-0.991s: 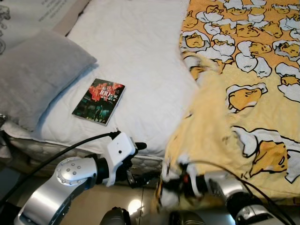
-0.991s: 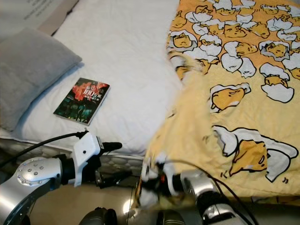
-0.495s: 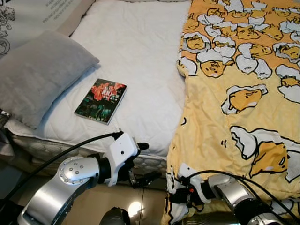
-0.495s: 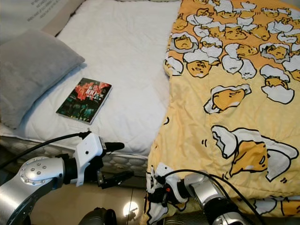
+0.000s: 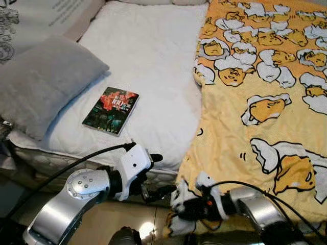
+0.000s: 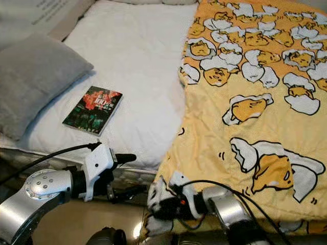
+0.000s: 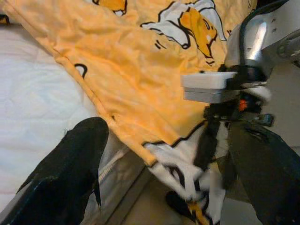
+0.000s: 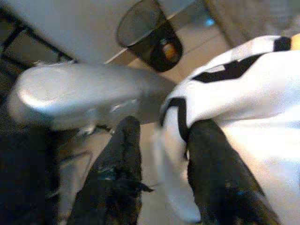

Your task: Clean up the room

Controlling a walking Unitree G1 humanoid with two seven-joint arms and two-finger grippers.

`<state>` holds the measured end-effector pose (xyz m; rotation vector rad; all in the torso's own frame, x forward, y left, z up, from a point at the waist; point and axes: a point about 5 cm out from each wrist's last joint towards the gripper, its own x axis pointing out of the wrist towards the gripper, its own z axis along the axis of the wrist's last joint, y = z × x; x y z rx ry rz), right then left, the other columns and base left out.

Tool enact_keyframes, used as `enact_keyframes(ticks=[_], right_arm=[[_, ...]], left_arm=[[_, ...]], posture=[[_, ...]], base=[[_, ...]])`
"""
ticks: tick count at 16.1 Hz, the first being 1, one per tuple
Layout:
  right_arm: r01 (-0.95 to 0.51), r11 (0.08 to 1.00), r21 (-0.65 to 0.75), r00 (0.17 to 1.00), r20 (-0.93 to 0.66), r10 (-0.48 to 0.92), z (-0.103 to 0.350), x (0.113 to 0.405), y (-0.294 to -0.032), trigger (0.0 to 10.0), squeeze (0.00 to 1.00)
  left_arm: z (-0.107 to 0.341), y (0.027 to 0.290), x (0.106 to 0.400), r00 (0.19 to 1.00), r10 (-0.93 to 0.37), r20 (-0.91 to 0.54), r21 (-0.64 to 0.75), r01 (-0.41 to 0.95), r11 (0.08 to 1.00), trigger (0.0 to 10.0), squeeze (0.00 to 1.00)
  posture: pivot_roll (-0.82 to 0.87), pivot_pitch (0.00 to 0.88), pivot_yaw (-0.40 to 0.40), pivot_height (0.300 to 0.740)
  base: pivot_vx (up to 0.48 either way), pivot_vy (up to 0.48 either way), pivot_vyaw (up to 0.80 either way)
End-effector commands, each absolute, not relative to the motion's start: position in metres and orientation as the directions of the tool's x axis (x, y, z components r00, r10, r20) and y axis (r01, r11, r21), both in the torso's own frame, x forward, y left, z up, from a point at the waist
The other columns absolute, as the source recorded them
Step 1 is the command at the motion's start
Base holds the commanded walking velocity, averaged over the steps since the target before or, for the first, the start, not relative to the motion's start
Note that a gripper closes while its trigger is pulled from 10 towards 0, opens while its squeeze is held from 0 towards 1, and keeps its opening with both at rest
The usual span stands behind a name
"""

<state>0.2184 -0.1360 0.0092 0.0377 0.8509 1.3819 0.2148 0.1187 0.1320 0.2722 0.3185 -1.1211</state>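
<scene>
Soft cloth blanket [image 5: 255, 122], glossy book [image 5: 111, 110], quilted mattress [image 5: 148, 66]

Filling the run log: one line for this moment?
right gripper: shut on blanket corner, at bed edge | left gripper: open, beside it | book: on mattress

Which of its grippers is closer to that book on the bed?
Left. The left gripper hangs just off the bed edge below the book; the right gripper is farther off, pinching the blanket corner.

I read "100" on the book [image 5: 111, 110] cover; the printed lines on the large pillow [image 5: 46, 15] stay illegible to me.
</scene>
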Motion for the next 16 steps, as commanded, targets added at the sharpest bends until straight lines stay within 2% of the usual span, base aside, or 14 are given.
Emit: enact_keyframes(ticks=[1, 2, 4, 5, 8, 9, 10, 11, 12, 13, 16], right_arm=[[-0.843, 0.199, 0.499, -0.103, -0.513, 0.852, 0.009, 0.212, -0.136, 10.0, 1.0], [-0.861, 0.207, 0.464, -0.118, -0.578, 0.807, 0.004, 0.207, -0.142, 10.0, 1.0], [-0.886, 0.321, 0.333, 0.002, -0.691, 0.722, -0.006, 0.211, -0.151, 10.0, 1.0], [-0.877, 0.357, 0.32, 0.047, -0.682, 0.73, -0.004, 0.216, -0.15, 10.0, 1.0], [-0.866, 0.385, 0.319, 0.127, -0.605, 0.786, 0.01, 0.226, -0.146, 10.0, 1.0], [-0.863, 0.416, 0.288, 0.188, -0.58, 0.793, 0.016, 0.232, -0.145, 10.0, 1.0], [-0.839, 0.504, 0.206, 0.327, -0.55, 0.769, 0.024, 0.245, -0.148, 10.0, 1.0], [-0.815, 0.555, 0.166, 0.399, -0.533, 0.746, 0.029, 0.251, -0.15, 10.0, 1.0], [-0.773, 0.627, 0.097, 0.515, -0.482, 0.709, 0.037, 0.26, -0.153, 10.0, 1.0], [-0.681, 0.731, 0.041, 0.636, -0.461, 0.619, 0.044, 0.268, -0.159, 10.0, 0.0], [-0.397, 0.915, -0.076, 0.872, -0.341, 0.351, 0.062, 0.271, -0.17, 10.0, 0.0]], left_arm=[[0.13, 0.118, 0.215, 0.385, -0.836, -0.39, 0.054, 0.916, 0.397, 10.0, 0.0], [0.129, 0.117, 0.215, 0.383, -0.838, -0.39, 0.054, 0.918, 0.394, 10.0, 0.0], [0.128, 0.116, 0.217, 0.386, -0.839, -0.384, 0.063, 0.917, 0.393, 10.0, 0.0], [0.128, 0.116, 0.218, 0.39, -0.839, -0.381, 0.067, 0.916, 0.396, 10.0, 0.0], [0.128, 0.116, 0.221, 0.413, -0.831, -0.372, 0.078, 0.906, 0.416, 10.0, 0.0], [0.128, 0.116, 0.223, 0.43, -0.826, -0.363, 0.084, 0.898, 0.431, 10.0, 0.0], [0.13, 0.117, 0.227, 0.489, -0.81, -0.325, 0.091, 0.868, 0.488, 10.0, 0.0], [0.131, 0.118, 0.231, 0.533, -0.792, -0.298, 0.092, 0.842, 0.532, 10.0, 0.0], [0.131, 0.121, 0.237, 0.611, -0.75, -0.252, 0.08, 0.786, 0.614, 10.0, 0.0], [0.132, 0.124, 0.242, 0.695, -0.689, -0.206, 0.074, 0.713, 0.697, 10.0, 0.0], [0.131, 0.132, 0.248, 0.856, -0.5, -0.132, 0.101, 0.513, 0.852, 10.0, 0.0]], posture=[[0.03, 0.06, 0.006, 0.74], [0.02, 0.051, 0.004, 0.74], [0.02, 0.043, 0.002, 0.74], [0.02, 0.042, 0.002, 0.74], [0.02, 0.04, -0.001, 0.74], [0.02, 0.035, -0.005, 0.74], [0.01, 0.028, -0.01, 0.74], [0.01, 0.023, -0.011, 0.74], [0.01, 0.01, -0.012, 0.74], [0.0, 0.0, -0.013, 0.74], [-0.01, 0.0, -0.008, 0.74]], base=[[0.0, 0.0, 0.0], [0.0, 0.0, 0.0], [0.0, 0.0, 0.0], [0.0, 0.0, 0.0], [0.0, 0.0, 0.0], [0.0, 0.0, 0.0], [0.0, 0.0, 0.0], [0.0, 0.0, 0.0], [0.0, 0.0, 0.0], [0.0, 0.0, 0.0], [0.0, 0.0, 0.0]])
